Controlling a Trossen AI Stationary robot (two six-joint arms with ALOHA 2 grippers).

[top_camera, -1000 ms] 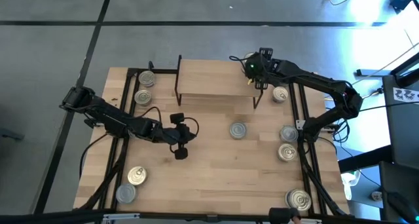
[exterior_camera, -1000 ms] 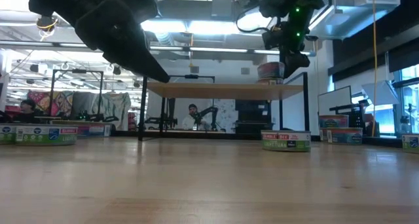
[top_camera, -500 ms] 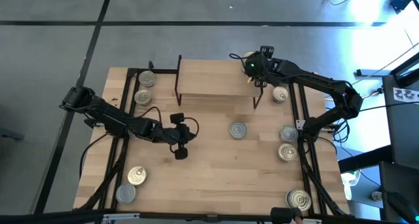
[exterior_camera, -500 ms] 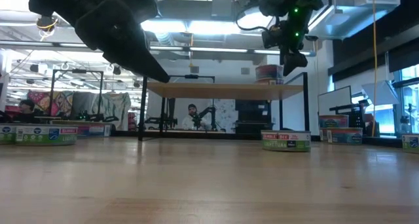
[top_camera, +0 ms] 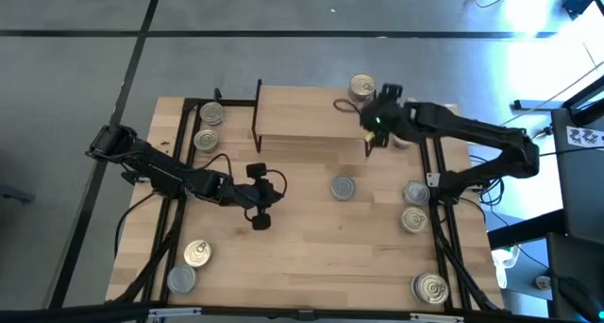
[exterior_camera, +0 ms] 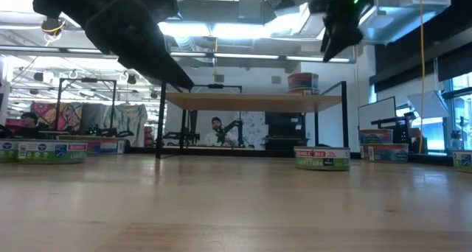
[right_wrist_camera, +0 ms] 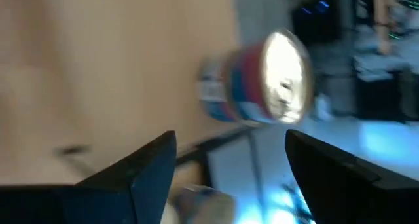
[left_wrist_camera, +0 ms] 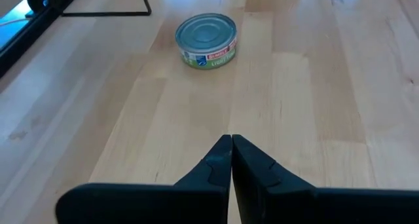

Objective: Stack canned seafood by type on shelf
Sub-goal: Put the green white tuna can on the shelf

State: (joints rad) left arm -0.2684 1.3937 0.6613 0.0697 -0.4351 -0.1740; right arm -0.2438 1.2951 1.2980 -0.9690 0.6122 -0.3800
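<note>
On the far right corner of the light-wood shelf (top_camera: 302, 117) stands a gold-lidded tin (top_camera: 361, 87); in the low view it (exterior_camera: 303, 82) looks two tins high. My right gripper (top_camera: 374, 127) hangs open above the shelf's right end, on the near side of that tin (right_wrist_camera: 262, 83), touching nothing. My left gripper (top_camera: 260, 219) hovers shut above the table's middle left, its fingers (left_wrist_camera: 231, 145) pointing toward a silver-lidded tin (left_wrist_camera: 207, 39) standing on the tabletop (top_camera: 343, 187).
Loose tins stand around the table: two at the far left (top_camera: 209, 127), two at the near left (top_camera: 190, 265), three by the right rail (top_camera: 414, 206), one at the near right (top_camera: 430, 287). Black frame rails (top_camera: 436, 172) run along both sides.
My right gripper has drawn back from the tin on the shelf's far right corner, going toward the near edge and upward while rolling, its fingers staying apart. The tin stays where it was on the shelf.
</note>
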